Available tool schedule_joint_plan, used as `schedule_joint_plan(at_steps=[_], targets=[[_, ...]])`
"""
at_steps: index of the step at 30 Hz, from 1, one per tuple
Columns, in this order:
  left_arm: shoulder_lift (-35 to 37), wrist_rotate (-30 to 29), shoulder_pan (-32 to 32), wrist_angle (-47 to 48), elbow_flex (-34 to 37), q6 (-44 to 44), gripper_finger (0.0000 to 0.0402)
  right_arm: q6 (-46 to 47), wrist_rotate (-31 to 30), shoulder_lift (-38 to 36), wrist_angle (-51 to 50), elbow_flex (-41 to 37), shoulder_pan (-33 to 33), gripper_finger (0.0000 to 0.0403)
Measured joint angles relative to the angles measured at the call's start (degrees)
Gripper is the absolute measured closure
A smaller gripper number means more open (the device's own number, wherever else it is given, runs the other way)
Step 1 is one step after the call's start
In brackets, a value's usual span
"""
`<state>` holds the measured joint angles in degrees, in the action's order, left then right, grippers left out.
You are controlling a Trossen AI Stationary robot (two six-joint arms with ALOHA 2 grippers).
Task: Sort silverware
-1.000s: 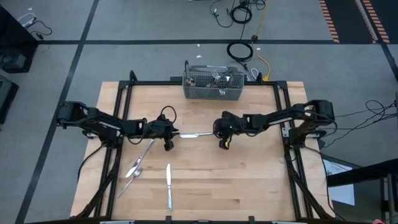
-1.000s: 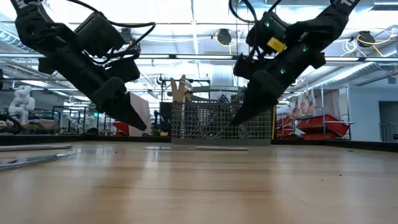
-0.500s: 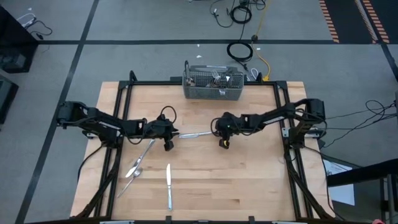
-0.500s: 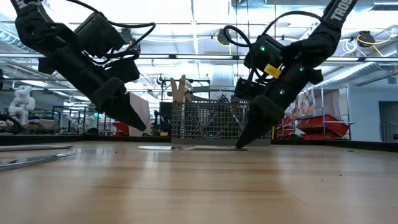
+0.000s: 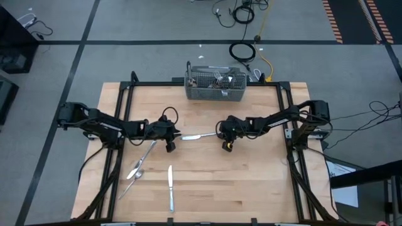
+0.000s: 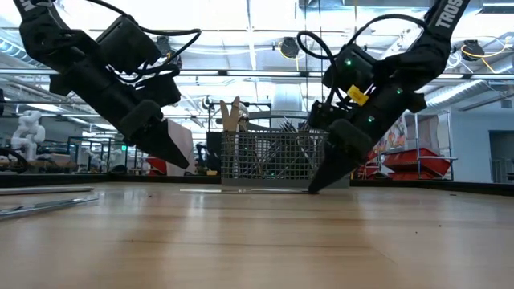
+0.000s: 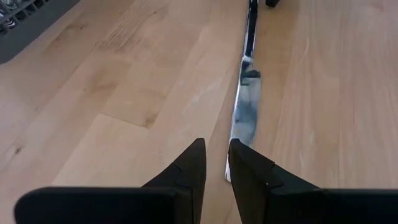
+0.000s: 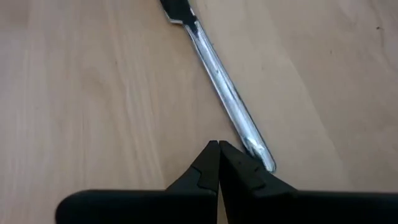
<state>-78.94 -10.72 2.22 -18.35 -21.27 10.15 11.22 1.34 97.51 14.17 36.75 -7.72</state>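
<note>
The wooden tabletop (image 5: 251, 182) carries the scene, with the wire basket (image 5: 215, 83) at its far edge, some silverware already stood in it; over the last second the right arm has been lowered from above the tabletop until the tips of the right end effector (image 6: 315, 187) are down at the wood, drawn in toward the handle end of the lone table knife (image 5: 198, 135) that lies flat across the middle between the two arms; its fingers (image 8: 211, 165) are seen pressed fully together with nothing between them, just beside the handle tip (a nudge or a slide seems likelier than a pinch). The left end effector (image 5: 175, 134) has not moved; it is held just off the blade end, fingers (image 7: 189, 171) parted by a narrow gap and empty. The knife has barely shifted and is not yet lifted. Three other pieces (image 5: 143, 162) remain on the near left of the tabletop, so most sorting there is judged undone.
</note>
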Motion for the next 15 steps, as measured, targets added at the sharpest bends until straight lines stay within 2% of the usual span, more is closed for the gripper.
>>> schedule_joint_plan(at_steps=[4, 8, 15], targets=[[0.0, 0.0, 0.0, 0.14, -0.01, 0.0, 0.0325, 0.32, 0.45, -2.05, 2.63, 0.65, 0.18, 0.0403], [0.0, 0.0, 0.0, 1.19, 0.0, -0.02, 0.0325, -1.52, -2.44, -5.94, 4.4, 1.42, -0.1, 0.0403], [0.0, 0.0, 0.0, 1.57, 0.01, -0.03, 0.0325, -3.38, -2.05, -5.2, -3.58, 1.04, -3.59, 0.0403]])
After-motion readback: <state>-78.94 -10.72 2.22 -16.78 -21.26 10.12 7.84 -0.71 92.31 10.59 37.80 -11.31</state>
